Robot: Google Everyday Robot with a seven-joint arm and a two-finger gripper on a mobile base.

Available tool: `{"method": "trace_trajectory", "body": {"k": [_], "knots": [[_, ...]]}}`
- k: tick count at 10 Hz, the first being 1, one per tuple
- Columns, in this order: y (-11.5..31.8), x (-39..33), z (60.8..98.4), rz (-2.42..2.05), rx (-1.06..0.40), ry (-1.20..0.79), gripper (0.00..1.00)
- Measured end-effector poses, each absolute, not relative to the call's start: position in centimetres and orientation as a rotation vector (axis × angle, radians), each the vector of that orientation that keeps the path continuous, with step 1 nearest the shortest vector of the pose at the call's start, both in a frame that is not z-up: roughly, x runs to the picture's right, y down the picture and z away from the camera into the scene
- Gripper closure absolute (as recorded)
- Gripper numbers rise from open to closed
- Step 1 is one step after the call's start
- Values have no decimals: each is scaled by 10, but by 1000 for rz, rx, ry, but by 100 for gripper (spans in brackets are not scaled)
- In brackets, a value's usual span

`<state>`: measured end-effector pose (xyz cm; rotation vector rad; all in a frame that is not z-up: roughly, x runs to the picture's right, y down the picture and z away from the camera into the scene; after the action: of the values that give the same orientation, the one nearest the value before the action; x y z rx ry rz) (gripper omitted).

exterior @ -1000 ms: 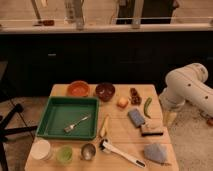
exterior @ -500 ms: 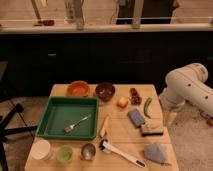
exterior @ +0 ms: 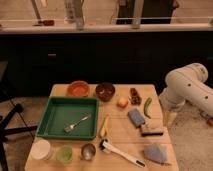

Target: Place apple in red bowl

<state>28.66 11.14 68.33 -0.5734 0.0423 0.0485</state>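
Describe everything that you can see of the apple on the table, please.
The apple is small, round, smooth and pale yellow-orange. It rests on the wooden table near its far edge, just right of the dark bowl and left of a dark brown object; whether it touches that object I cannot tell. The red bowl stands further left. The gripper hangs beside the table's right edge, apart from the apple.

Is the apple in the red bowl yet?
No, the apple lies on the table beside the dark bowl, outside the red bowl, with the gripper beside the table's right edge.
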Motion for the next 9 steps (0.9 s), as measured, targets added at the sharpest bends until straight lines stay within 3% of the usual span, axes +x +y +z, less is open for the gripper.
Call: {"method": "trace_trajectory", "body": {"k": [9], "knots": [[109,284,684,36,-547,5,20]]}}
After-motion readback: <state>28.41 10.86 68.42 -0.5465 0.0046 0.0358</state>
